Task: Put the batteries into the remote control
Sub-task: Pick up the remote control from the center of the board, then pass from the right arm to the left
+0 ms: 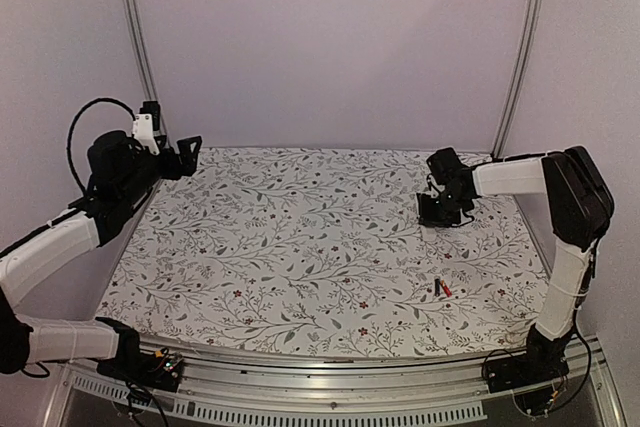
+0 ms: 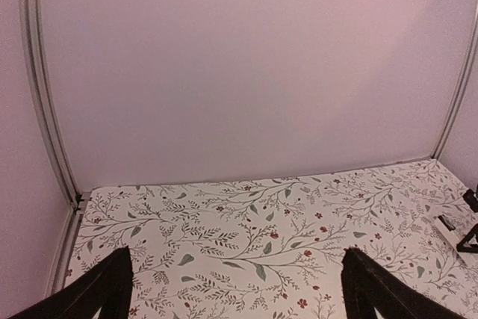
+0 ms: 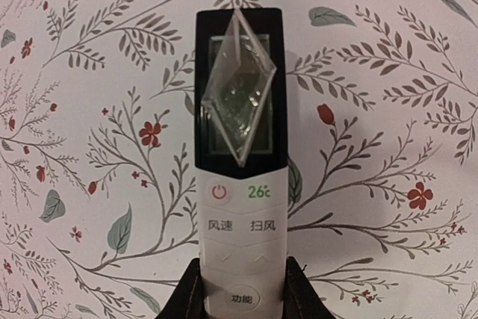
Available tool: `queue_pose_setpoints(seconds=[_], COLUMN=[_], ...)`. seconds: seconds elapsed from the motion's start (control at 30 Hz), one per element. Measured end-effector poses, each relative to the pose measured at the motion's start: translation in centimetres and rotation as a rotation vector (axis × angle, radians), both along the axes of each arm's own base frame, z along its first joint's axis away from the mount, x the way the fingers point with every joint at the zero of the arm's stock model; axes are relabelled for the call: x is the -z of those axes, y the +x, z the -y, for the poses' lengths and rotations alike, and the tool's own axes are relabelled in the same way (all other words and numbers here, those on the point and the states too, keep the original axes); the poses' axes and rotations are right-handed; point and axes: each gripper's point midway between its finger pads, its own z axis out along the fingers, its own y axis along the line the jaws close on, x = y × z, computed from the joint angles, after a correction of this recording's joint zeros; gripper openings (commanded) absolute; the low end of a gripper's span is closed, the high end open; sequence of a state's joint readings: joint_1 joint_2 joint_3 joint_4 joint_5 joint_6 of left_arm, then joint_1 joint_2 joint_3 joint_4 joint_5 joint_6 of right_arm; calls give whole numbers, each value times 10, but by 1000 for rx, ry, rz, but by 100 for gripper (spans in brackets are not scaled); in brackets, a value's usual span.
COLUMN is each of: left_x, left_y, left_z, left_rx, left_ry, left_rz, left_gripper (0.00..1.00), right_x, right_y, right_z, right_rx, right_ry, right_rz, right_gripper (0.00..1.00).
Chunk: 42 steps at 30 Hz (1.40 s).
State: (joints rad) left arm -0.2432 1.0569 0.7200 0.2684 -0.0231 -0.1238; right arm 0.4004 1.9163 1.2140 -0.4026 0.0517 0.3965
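Observation:
The remote control is a white bar with a black display end, button face toward the camera. A clear film peels up off its display. My right gripper is shut on the remote's button end, one finger on each long side, low over the flowered cloth at the right back. The two batteries, one dark and one red, lie side by side on the cloth in front of that gripper, nearer the front edge. My left gripper is open and empty, raised at the back left corner.
The flowered cloth covers the table. A plain wall and two metal posts stand behind it. In the left wrist view the open fingers frame bare cloth, and the right gripper shows at the right edge.

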Motion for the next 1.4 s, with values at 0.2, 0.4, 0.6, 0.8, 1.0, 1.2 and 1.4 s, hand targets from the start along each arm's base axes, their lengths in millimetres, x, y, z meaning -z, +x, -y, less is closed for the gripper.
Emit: queue_pose_setpoints(seconds=[0.2, 0.4, 0.6, 0.8, 1.0, 1.2, 1.4], left_x=[-1, -21, -80, -104, -109, -114, -115], left_y=[-3, -24, -98, -152, -159, -157, -174], left_z=[11, 52, 125, 170, 204, 226, 238], left_rx=[50, 250, 677, 966, 1107, 1168, 1236], left_ry=[-1, -19, -51, -76, -102, -124, -125], left_rz=[2, 48, 230, 314, 286, 253, 255], left_gripper=[92, 92, 95, 96, 90, 78, 64], right_x=[-53, -193, -310, -336, -347, -350, -350], right_y=[6, -46, -123, -164, -198, -209, -209], right_z=[-54, -172, -232, -250, -261, -265, -265], right_rx=[-223, -709, -1094, -1300, -1440, -1488, -1492], right_ry=[58, 305, 575, 686, 745, 754, 743], right_rz=[122, 457, 772, 860, 898, 918, 932], right_gripper=[3, 3, 1, 0, 0, 0, 0])
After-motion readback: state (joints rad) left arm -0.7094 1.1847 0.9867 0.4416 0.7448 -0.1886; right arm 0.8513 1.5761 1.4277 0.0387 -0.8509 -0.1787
